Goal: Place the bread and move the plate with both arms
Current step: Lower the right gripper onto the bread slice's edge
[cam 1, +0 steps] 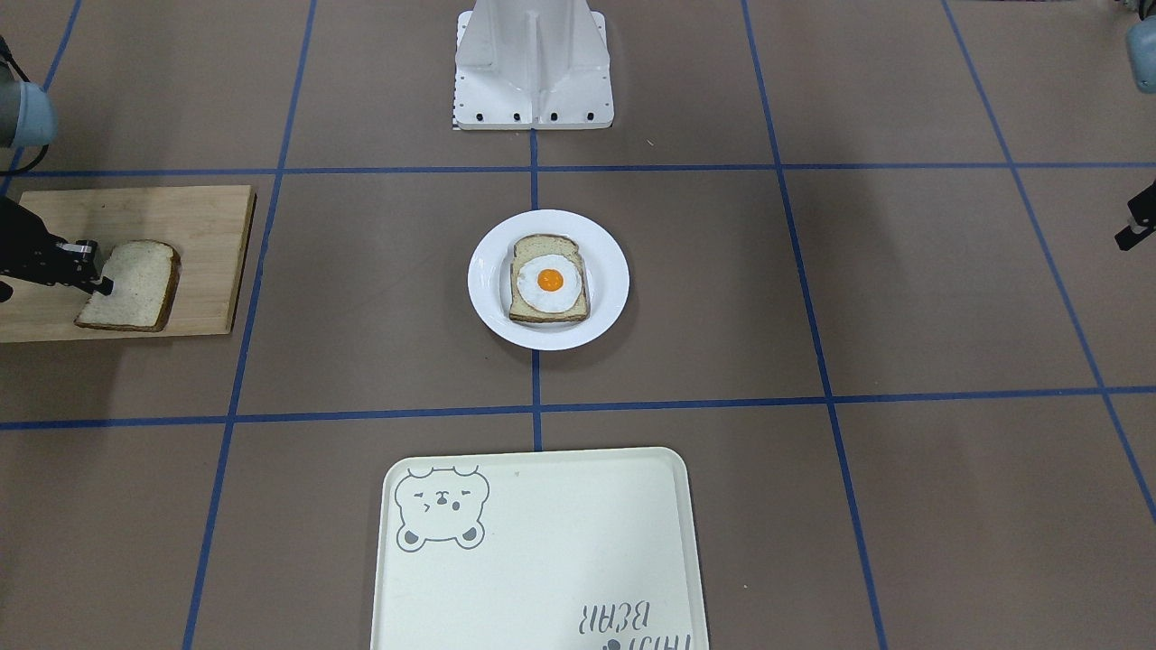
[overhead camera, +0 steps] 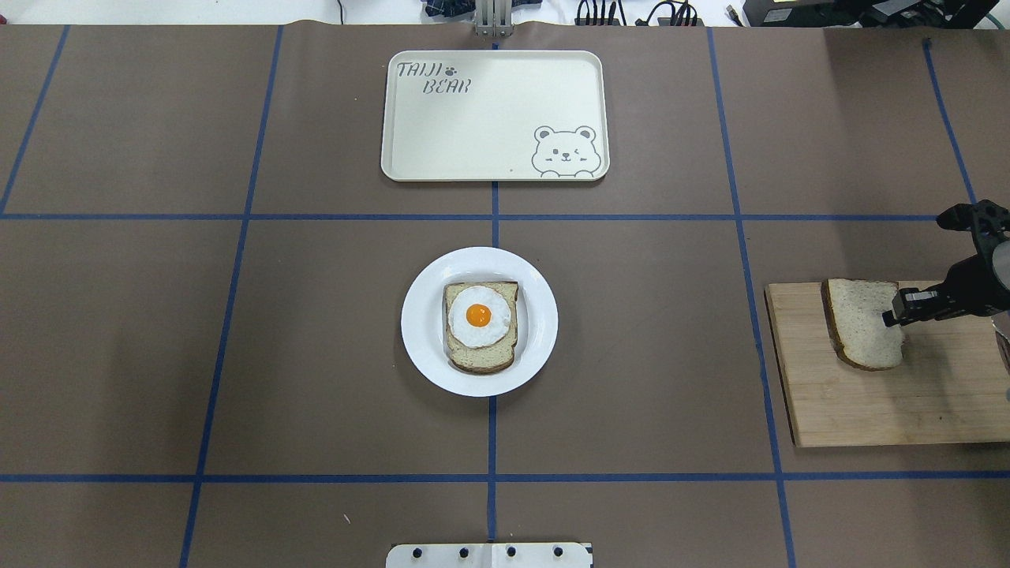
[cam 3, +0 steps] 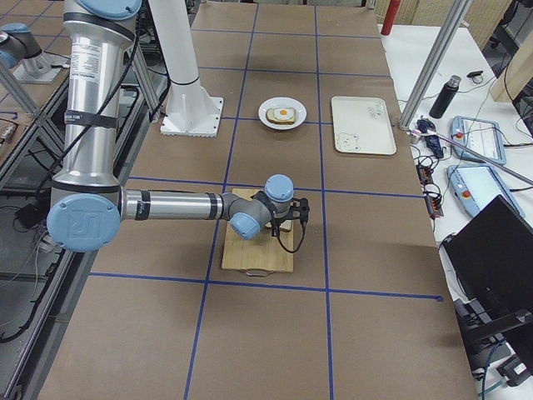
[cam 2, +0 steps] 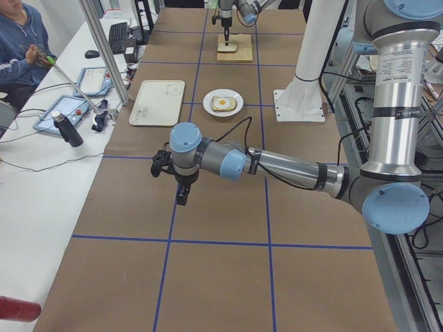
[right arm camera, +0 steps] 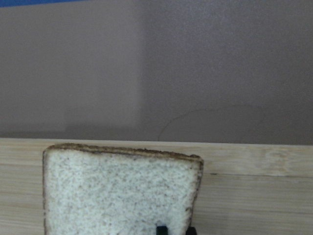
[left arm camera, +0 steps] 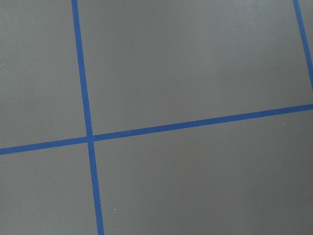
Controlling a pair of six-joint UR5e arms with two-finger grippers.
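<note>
Two arms at a brown table [overhead camera: 237, 355] taped into blue squares. Left arm [cam 2: 291, 169] is raised, well off to the robot's left of the plate. Right arm [cam 3: 166, 204] is stretched to the plate's other side.

Tray [overhead camera: 489, 118]: beyond the plate, apart from it.

Board [overhead camera: 868, 410]: well to the plate's right.

Plate [overhead camera: 418, 331]: mid-table, carrying an egg slice [overhead camera: 480, 325].

Bread [overhead camera: 860, 323]: over the board, near edge pinched by the right gripper [overhead camera: 892, 318]. I can't tell if its far edge touches the wood.

Left gripper [cam 2: 181, 197]: points down over bare table. I can't tell how its jaws stand.
</note>
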